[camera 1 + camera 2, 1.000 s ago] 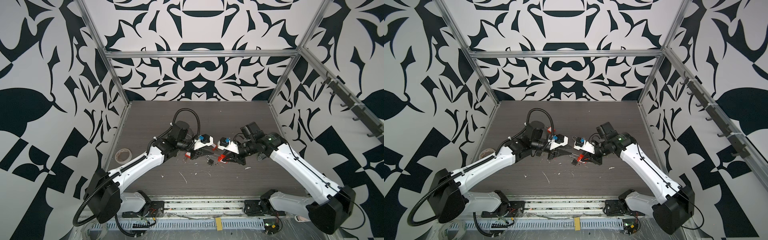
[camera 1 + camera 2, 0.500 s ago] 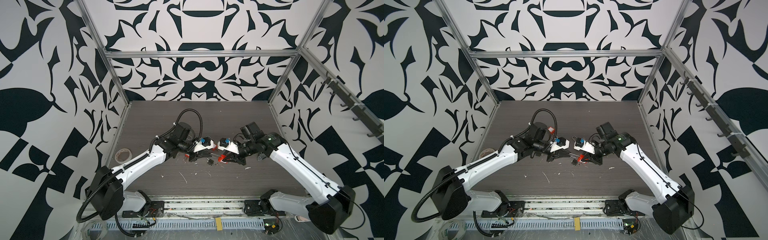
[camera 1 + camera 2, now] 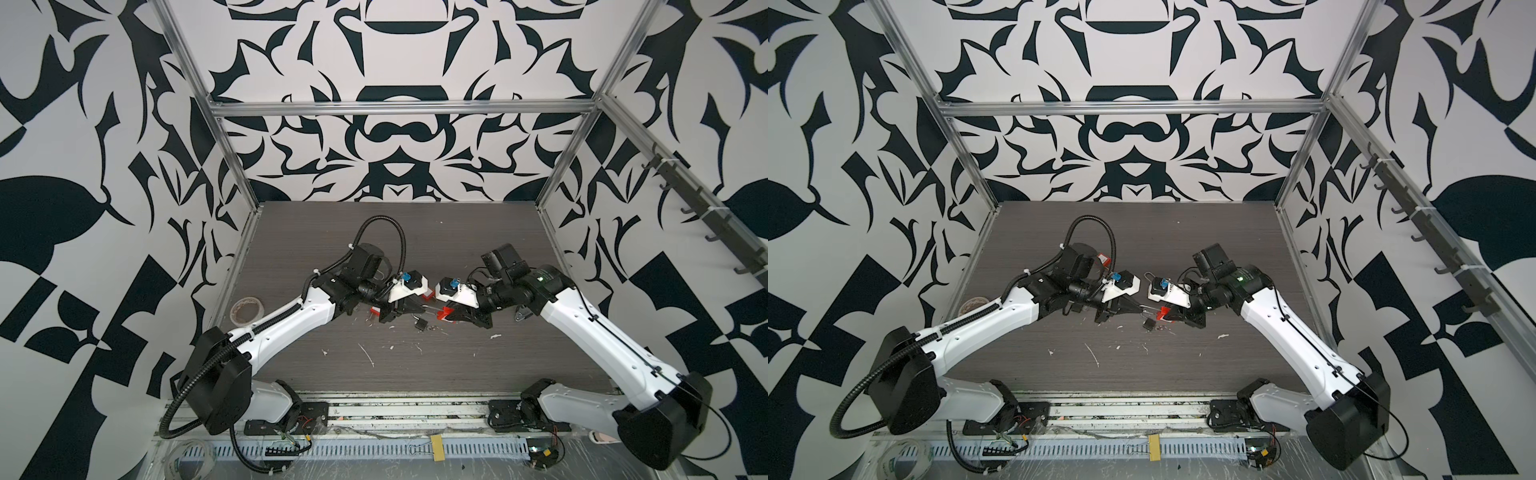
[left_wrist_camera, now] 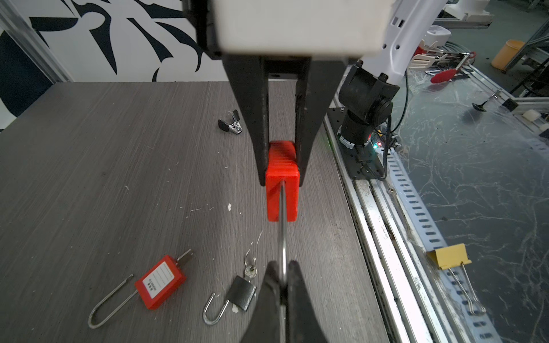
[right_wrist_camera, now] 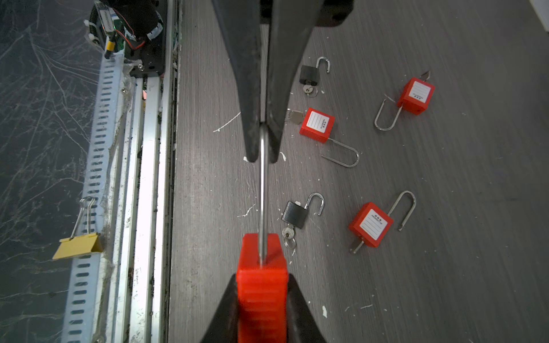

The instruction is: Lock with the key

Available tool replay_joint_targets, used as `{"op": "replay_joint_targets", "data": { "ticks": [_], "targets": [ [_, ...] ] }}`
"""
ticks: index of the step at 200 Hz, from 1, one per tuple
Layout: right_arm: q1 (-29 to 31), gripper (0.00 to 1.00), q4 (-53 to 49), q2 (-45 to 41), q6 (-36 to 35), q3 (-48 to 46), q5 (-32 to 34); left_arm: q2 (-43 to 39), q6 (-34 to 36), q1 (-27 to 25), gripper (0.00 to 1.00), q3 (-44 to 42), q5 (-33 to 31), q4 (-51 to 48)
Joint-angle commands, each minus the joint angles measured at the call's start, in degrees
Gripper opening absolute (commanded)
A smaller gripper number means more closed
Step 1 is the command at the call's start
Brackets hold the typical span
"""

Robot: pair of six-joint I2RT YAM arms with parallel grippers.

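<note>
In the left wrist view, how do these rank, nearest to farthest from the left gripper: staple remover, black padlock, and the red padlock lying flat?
1. Black padlock: just beside the left gripper.
2. Red padlock: further out, beyond the black one.
3. Staple remover: farthest, past the right gripper.

A tape roll (image 3: 248, 309) is lying flat at the tabletop's (image 3: 457, 374) left edge. A yellow binder clip (image 4: 448, 259) is sitting on the slotted rail (image 4: 421, 222) — off the tabletop. White scraps (image 3: 368, 355) are littering the front area.
</note>
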Motion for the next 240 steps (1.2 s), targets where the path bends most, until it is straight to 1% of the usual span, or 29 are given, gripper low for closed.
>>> {"op": "replay_joint_targets", "data": {
  "ticks": [1, 16, 37, 67, 105, 130, 143, 160, 174, 200, 225, 240],
  "targets": [
    [0.15, 0.10, 9.31, -2.72, -3.07, -1.68, -0.74, 1.39, -2.56, -0.48, 0.00, 0.49, 4.41, 2.28],
    [0.19, 0.09, 11.04, -2.65, -3.40, -1.96, -0.97, 1.58, -3.31, -0.60, 0.00, -0.26, 3.89, 3.38],
    [0.21, 0.09, 11.78, -1.31, -3.56, -0.77, -1.53, 1.88, -5.23, -0.78, 0.00, -1.98, 3.63, 7.33],
    [0.16, 0.08, 14.38, -0.90, -2.38, -0.80, -5.62, 2.96, -6.57, -0.92, 0.00, -2.93, 2.63, 10.71],
    [0.08, 0.07, 8.44, 2.30, -2.50, 2.88, -9.22, 2.60, -4.59, -2.43, 0.00, -4.47, -2.58, 14.25],
    [0.01, 0.06, 5.39, 3.91, -2.91, 4.10, -7.91, 0.91, -3.04, -2.97, 0.00, -5.88, -5.49, 16.41],
    [-0.33, 0.06, 4.69, 4.45, -3.44, 4.75, -8.36, 0.42, -2.49, -3.37, 0.00, -6.09, -5.63, 16.43],
    [-0.84, 0.06, 6.95, 4.11, -2.54, 5.04, -9.85, -0.10, -2.09, -3.98, 0.00, -6.46, -5.61, 16.72],
    [-1.05, 0.06, 8.23, 4.11, -2.24, 5.28, -9.48, -0.28, -2.57, -4.21, 0.00, -7.05, -5.29, 17.27],
    [-1.05, 0.07, 8.19, 5.36, -2.08, 6.47, -10.78, -0.92, -5.24, -4.30, 0.00, -8.42, -4.35, 19.73],
    [-1.05, 0.10, 11.76, 5.56, 0.86, 5.97, -13.31, -0.80, -8.32, -4.25, 0.00, -9.76, -2.98, 22.76],
    [-1.05, 0.14, 13.35, 5.34, 2.10, 5.66, -13.62, -0.64, -10.78, -4.08, 0.00, -10.82, -2.37, 25.84]
  ]
}}
